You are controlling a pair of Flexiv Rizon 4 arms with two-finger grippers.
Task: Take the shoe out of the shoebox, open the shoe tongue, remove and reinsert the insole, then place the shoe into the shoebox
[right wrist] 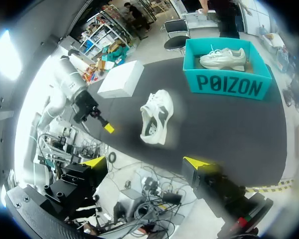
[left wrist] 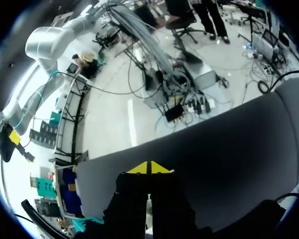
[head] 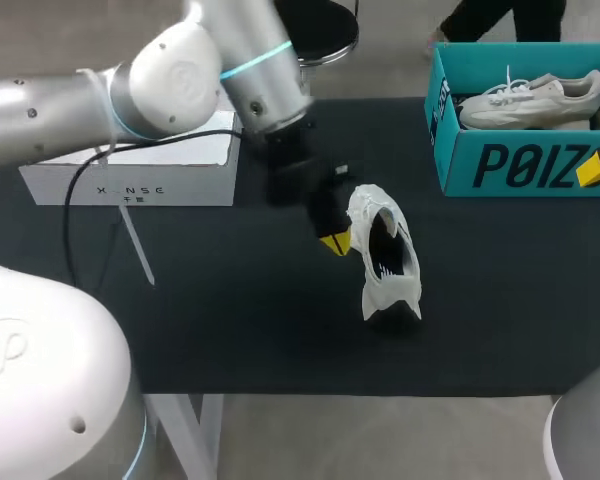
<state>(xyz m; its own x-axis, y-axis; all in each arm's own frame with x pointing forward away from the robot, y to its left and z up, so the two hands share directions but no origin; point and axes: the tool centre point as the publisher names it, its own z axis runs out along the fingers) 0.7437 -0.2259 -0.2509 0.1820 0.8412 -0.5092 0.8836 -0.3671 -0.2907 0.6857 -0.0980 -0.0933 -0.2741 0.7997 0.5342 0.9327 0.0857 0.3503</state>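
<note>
Broadly, a black table (head: 230, 330) carries everything. At its far right corner stands the teal shoebox (head: 520, 165), open, with a pale laced shoe (head: 530, 100) lying inside. A white box (head: 130, 180) sits at the far left. Near the middle, well apart from the shoebox, the white shoe (head: 385, 255) lies on the tabletop, its dark opening showing from above. The left gripper (head: 335, 242) hangs just beside this shoe, yellow tips pressed together with nothing between them. The right gripper (right wrist: 145, 162) is well apart from shoe and shoebox, fingers spread wide and empty.
</note>
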